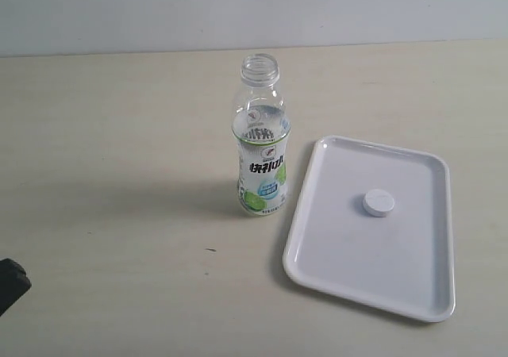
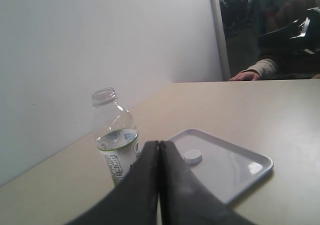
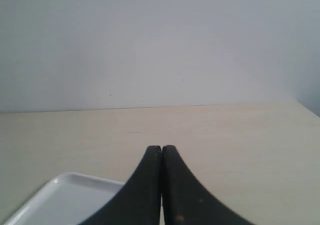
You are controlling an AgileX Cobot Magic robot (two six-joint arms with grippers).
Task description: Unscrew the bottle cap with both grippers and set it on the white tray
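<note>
From my seat the job looks done. The cap lies on the tray near its middle, clear of the rim on every side. It rests flat, closed face up as far as I can judge, so its short axis points straight up and it has no way to roll. Its ribbing is too small for me to read.

The bottle stands upright on the table just beside the tray's left edge, not touching it. Its long axis is vertical, the open neck on top and the label towards the exterior camera. Some clear liquid sits in it, about level with the label's top edge, which I reckon is reason enough to leave it standing.

The left gripper has its fingers pressed together with nothing between them. It sits high and well apart from the bottle, pointing towards it and the tray. In the exterior view I see only a dark corner at the lower left edge, which I take for that arm.

The right gripper is likewise closed on nothing, with a tray corner showing beside it; the exterior view does not show it. I read both as parked clear so that nothing knocks the open bottle
</note>
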